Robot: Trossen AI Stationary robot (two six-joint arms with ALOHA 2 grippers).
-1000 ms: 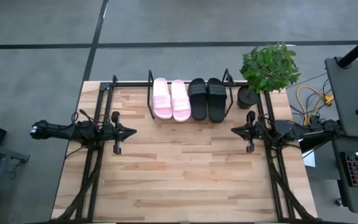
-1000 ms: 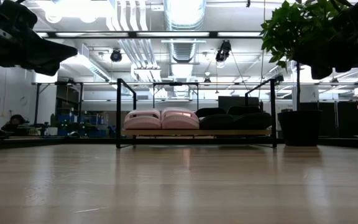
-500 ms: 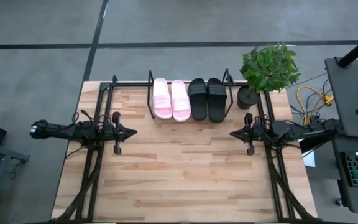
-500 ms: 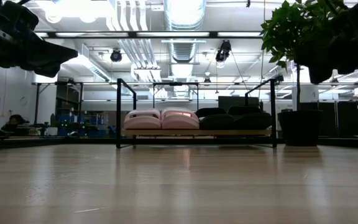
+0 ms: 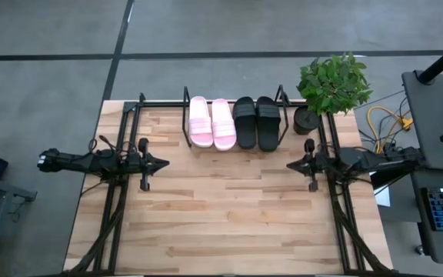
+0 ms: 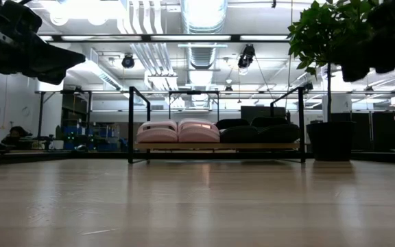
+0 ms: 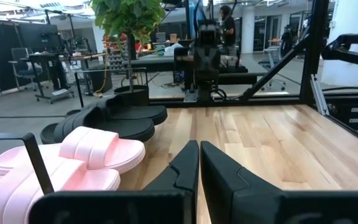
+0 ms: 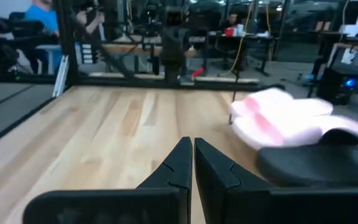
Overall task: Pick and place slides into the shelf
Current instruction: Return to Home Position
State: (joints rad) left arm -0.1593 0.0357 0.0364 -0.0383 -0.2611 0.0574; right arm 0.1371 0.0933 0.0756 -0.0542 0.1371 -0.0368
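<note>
Two light pink slides [image 5: 211, 123] and two black slides [image 5: 256, 123] lie side by side, soles down, on the wooden board of the shelf [image 5: 185, 115] at the table's far edge; the low view shows the pink pair [image 6: 178, 131] left of the black pair [image 6: 256, 132] inside the black bars. My left gripper [image 5: 164, 161] hovers shut over the table's left side, pointing right; its own view shows the fingertips [image 7: 199, 149] together, with pink slides [image 7: 73, 158] beside them. My right gripper [image 5: 289, 164] hovers shut over the right side, pointing left, fingertips [image 8: 192, 145] together.
A potted green plant [image 5: 331, 83] stands at the table's far right corner beside the shelf. Black arm frames [image 5: 114, 208] run along both side edges. Bare wooden tabletop [image 5: 221, 208] lies between the arms. People sit at desks in the room beyond [image 8: 39, 18].
My right gripper has shifted slightly, first toward the table's left, then back toward the right edge. The slides and the left arm have kept still.
</note>
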